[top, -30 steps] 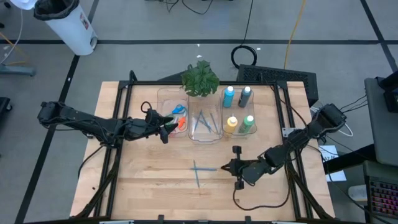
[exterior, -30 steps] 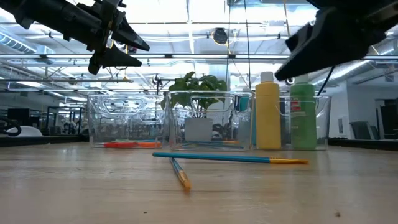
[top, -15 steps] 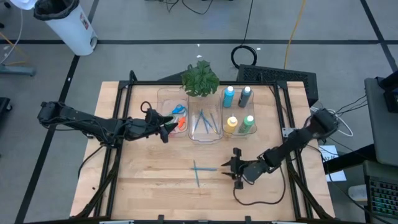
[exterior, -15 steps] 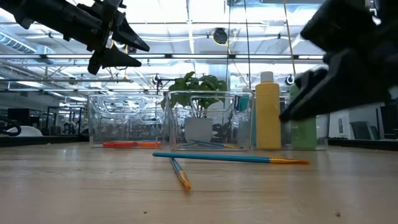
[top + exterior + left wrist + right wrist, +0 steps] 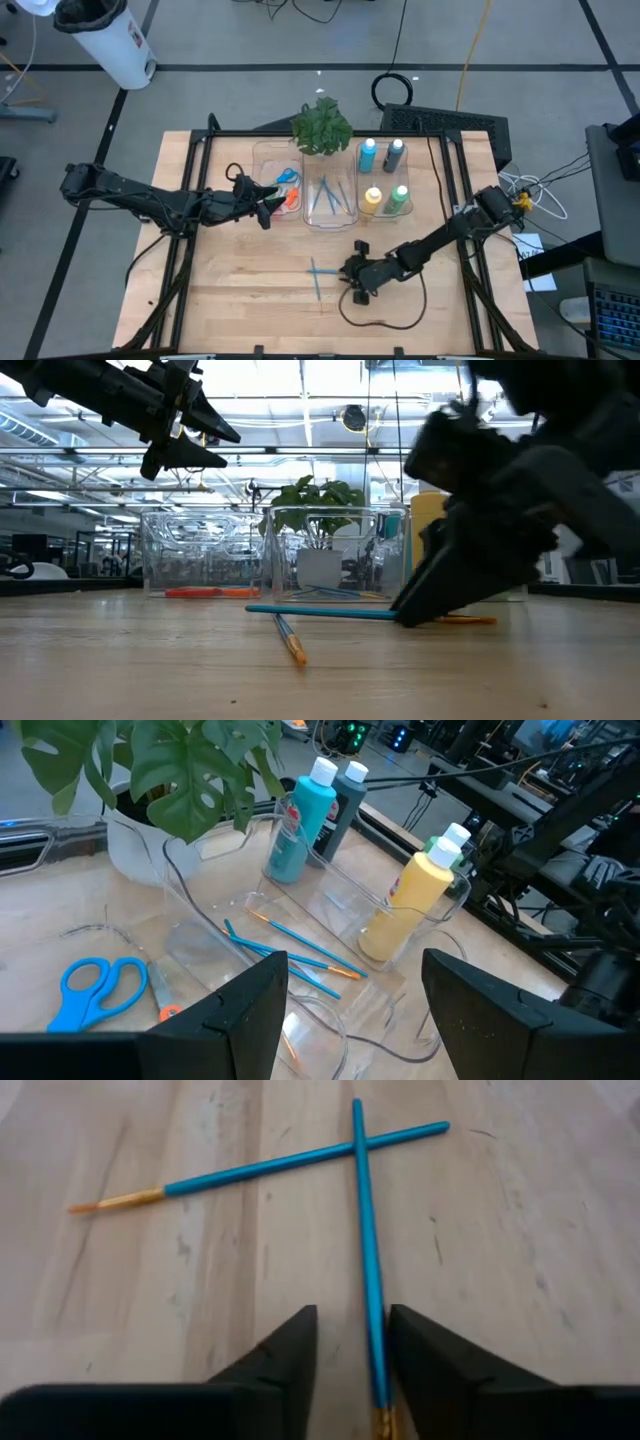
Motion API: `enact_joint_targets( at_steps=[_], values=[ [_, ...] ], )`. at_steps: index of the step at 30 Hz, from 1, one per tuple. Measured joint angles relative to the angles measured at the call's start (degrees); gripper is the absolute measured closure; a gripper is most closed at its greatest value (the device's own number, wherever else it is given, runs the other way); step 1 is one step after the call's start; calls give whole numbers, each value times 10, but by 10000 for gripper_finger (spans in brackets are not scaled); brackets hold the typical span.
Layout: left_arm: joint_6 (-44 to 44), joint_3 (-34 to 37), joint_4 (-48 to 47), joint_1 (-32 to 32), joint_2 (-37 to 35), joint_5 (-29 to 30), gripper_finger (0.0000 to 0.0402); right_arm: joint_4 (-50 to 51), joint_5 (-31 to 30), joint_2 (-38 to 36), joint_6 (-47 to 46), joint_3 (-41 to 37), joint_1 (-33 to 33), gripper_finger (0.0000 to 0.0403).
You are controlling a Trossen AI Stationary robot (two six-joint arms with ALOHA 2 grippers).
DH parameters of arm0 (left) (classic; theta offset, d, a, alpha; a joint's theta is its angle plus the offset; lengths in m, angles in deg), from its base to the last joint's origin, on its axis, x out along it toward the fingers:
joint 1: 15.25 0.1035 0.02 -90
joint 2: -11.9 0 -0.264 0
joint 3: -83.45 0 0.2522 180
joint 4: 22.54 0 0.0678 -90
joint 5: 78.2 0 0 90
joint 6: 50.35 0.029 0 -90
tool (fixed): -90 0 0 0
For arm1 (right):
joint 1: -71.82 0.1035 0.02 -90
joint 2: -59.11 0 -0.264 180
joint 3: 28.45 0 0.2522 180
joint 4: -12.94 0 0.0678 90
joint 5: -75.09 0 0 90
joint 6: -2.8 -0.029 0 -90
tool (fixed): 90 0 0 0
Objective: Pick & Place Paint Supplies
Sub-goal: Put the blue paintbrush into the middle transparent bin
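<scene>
One of two crossing brushes (image 5: 366,1250) btwn R hand (image 5: 350,1355) fingers.

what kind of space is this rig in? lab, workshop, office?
Most likely a robotics lab or open industrial workspace. The wooden table sits in a black metal frame on a grey floor with cables running across it, and the low view shows exposed ceiling beams with strip lights behind the clear bins.

My right gripper (image 5: 348,1370), fingers apart, straddles one blue brush (image 5: 367,1260) on the wooden table (image 5: 520,1250); a second brush (image 5: 270,1168) crosses it near its far end.
</scene>
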Motion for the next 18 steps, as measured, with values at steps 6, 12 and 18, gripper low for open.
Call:
enact_joint_targets(
  at_steps=[6, 12, 18],
  values=[
    [0, 0, 0, 0, 0, 0, 162, 51, 10, 3, -1, -1, -11, 385],
    [0, 0, 0, 0, 0, 0, 162, 58, 2, 2, 5, -1, -9, 395],
    [2, 0, 0, 0, 0, 0, 162, 49, -18, -52, 40, -2, 5, 399]
  ],
)
